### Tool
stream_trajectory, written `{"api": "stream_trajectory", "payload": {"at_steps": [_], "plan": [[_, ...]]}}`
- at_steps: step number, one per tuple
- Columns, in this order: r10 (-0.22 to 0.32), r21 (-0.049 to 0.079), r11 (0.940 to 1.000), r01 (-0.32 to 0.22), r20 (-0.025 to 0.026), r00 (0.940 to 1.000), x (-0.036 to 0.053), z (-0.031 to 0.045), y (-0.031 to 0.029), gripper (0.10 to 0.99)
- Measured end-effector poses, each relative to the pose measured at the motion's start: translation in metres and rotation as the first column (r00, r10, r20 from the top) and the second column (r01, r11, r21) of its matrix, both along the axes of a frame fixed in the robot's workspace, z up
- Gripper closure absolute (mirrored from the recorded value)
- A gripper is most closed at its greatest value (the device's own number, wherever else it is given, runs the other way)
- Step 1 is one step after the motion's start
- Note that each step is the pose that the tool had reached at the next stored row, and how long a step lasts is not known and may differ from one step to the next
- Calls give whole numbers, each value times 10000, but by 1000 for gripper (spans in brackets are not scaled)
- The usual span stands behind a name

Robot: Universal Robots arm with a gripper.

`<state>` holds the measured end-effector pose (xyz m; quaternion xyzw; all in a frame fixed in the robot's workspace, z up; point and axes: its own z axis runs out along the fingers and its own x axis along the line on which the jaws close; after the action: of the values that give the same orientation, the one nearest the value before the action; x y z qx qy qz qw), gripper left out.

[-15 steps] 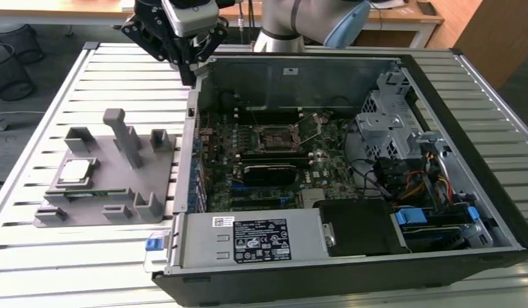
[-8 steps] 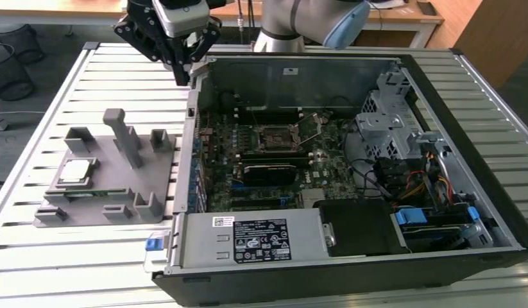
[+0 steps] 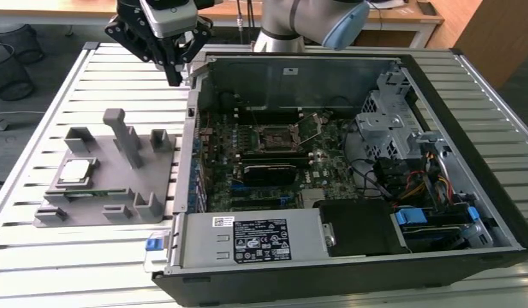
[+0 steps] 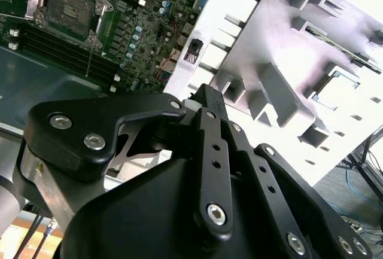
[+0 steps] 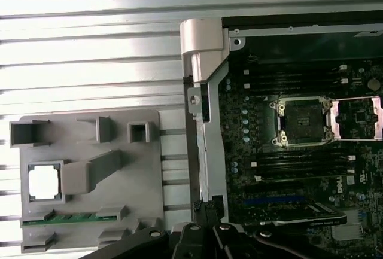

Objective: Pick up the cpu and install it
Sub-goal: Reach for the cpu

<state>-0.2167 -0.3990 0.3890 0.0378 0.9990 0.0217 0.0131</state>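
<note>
Plainly, first wrist view shows cpu (image 5: 44, 182) in fixture (image 5: 143, 178).

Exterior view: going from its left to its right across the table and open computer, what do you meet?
cpu → tall post of the grey fixture block → motherboard socket → metal drive cage

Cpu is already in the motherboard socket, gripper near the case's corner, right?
No: the cpu lies on the grey fixture block beside the case, as the first wrist view shows. The gripper is near the case's corner.
</note>
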Motion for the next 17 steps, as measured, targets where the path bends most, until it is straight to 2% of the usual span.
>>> {"api": "stream_trajectory", "payload": {"at_steps": [17], "plan": [[0, 0, 10000, 0, 0, 10000, -217, -11, 0, 980]]}}
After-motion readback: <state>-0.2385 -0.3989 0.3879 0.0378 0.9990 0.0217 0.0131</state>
